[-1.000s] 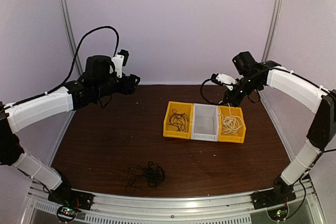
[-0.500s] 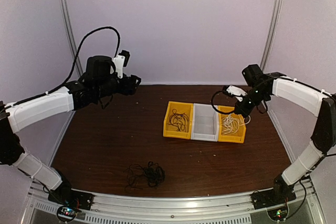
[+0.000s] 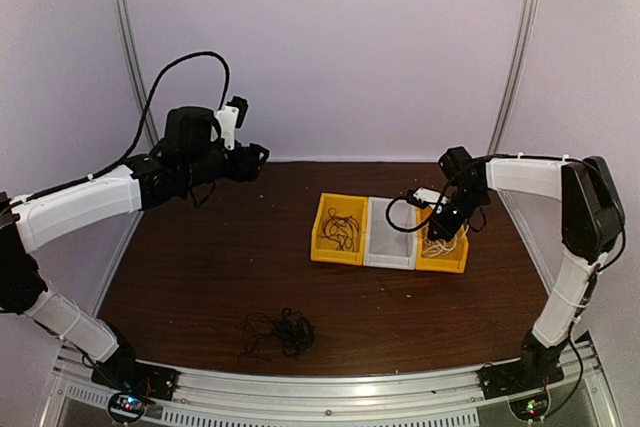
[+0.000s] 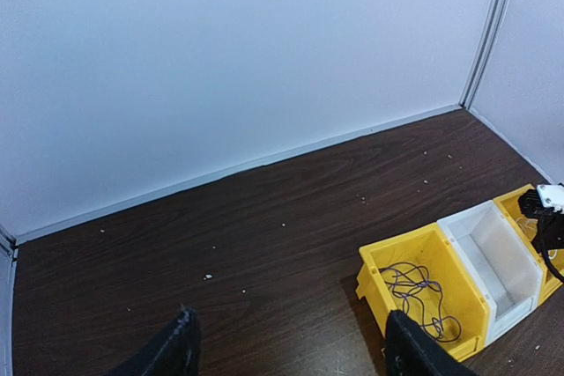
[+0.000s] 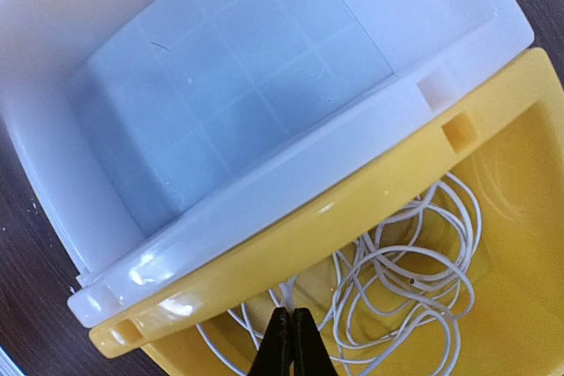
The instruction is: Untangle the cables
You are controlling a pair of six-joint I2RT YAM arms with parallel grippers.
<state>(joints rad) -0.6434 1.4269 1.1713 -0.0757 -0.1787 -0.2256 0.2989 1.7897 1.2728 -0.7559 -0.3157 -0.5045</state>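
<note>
Black tangle (image 3: 280,332) sits loose near the front edge, untouched. Mid-surface: left yellow bin (image 3: 335,255) with black cables, bare white bin (image 3: 392,232), right yellow bin (image 5: 493,217) holding the white cable (image 5: 414,253). Right gripper (image 5: 291,341) is low over that coil, jaws pressed together; can't tell if a strand is caught. Lifting straight up should avoid dragging loops out. Left gripper (image 4: 286,354) raised far-left, jaws spread, empty. Surface (image 3: 200,267) is dark woodgrain, speckled. Pale walls (image 3: 330,47) and metal posts (image 3: 125,37) behind.
</note>
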